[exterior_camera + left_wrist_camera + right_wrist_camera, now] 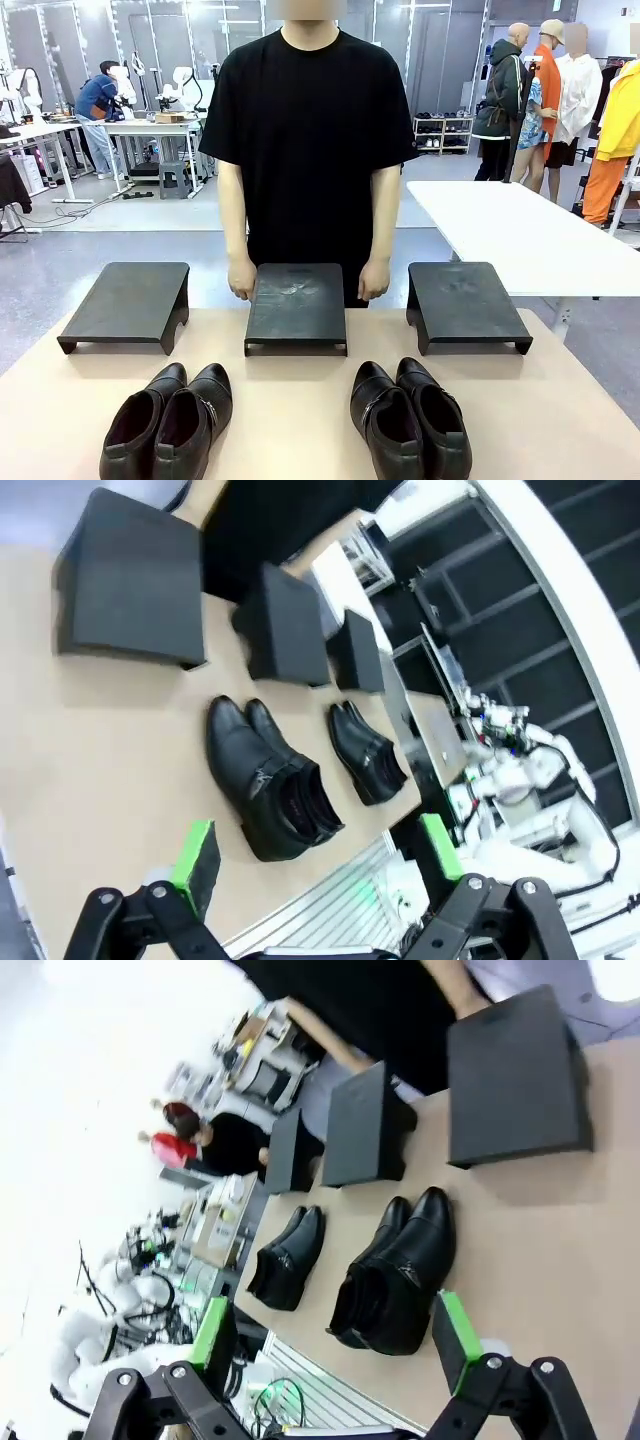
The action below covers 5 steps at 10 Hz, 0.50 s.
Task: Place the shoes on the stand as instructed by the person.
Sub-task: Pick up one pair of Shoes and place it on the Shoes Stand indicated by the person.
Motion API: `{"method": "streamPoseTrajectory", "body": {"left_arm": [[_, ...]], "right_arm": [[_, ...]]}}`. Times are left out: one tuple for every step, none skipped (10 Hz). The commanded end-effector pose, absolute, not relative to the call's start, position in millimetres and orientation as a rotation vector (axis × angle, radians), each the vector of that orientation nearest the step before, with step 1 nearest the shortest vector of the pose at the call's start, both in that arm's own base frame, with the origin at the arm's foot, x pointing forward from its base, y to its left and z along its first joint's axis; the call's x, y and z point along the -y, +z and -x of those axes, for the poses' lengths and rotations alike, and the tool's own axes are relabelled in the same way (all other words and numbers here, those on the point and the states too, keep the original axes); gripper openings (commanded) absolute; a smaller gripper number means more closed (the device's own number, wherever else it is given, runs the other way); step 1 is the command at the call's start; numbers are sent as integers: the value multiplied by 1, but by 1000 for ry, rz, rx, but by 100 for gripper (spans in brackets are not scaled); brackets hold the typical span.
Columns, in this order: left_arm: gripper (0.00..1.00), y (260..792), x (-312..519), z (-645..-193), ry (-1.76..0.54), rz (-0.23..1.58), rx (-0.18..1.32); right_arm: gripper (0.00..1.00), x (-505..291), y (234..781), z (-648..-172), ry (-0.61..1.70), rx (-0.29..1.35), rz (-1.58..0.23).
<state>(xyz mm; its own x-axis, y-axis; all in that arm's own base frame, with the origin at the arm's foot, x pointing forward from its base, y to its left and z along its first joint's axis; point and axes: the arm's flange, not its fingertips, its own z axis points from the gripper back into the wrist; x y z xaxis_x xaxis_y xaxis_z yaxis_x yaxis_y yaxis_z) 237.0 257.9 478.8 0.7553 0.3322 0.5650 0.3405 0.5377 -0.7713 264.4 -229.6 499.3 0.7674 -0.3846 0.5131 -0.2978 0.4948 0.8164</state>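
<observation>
Two pairs of glossy black shoes stand near the table's front edge: the left pair (168,422) (270,782) and the right pair (410,418) (395,1272). Behind them three low black stands sit in a row: left (128,303), middle (297,305), right (465,303). The person (308,130) in a black T-shirt stands at the far side, both hands resting at the middle stand's far corners. My left gripper (318,865) hangs open high above the table near the left pair. My right gripper (335,1340) is open too, on the near side of the right pair. Neither holds anything.
The tan tabletop (300,400) has free room between the two pairs and in front of the stands. A white table (520,235) stands off to the right beyond. Other people and workbenches are far in the background.
</observation>
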Motion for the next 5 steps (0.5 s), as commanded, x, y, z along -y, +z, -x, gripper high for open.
{"method": "streamPoseTrajectory", "body": {"left_arm": [[100,478,-261,-213,35,999,802],[100,480,-262,-204,64,982,817],[100,479,-261,-203,84,958,800],[100,483,-258,-204,85,948,807],[100,485,-256,-208,122,936,828]], "right_arm": [[100,236,492,-245,-107,794,-1078],[100,242,492,-235,-128,806,-1060],[100,244,492,-233,-136,800,-1043],[100,243,493,-233,-135,797,-1037],[100,243,492,-236,-149,796,-1027]]}}
